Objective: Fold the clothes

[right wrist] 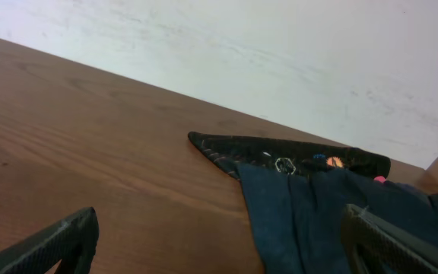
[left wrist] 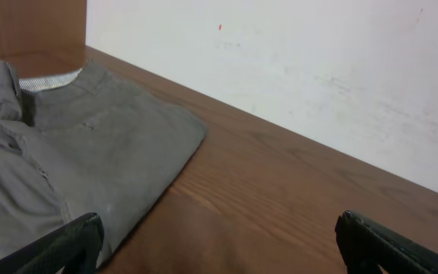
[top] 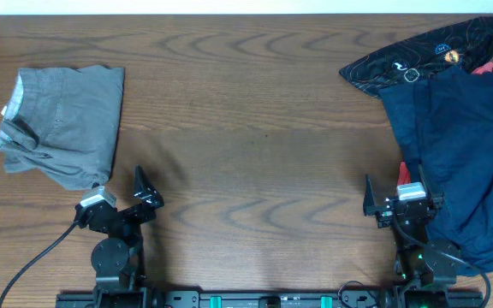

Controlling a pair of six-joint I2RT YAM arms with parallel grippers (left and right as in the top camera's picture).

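Clothes: grey garment (top: pixel 62 124) lies folded at the tabletop's (top: pixel 255 128) left end; navy trousers (top: pixel 460 145) and black printed garment (top: pixel 426 51) heaped right, apparently unfolded. The left pincer (left wrist: pixel 226 247) and right pincer (right wrist: pixel 219 243) gape wide, empty.

Wooden table (top: pixel 255 103), brown, visible grain. White wall (left wrist: pixel 318 68) behind far edge, faintly scuffed. Even light.
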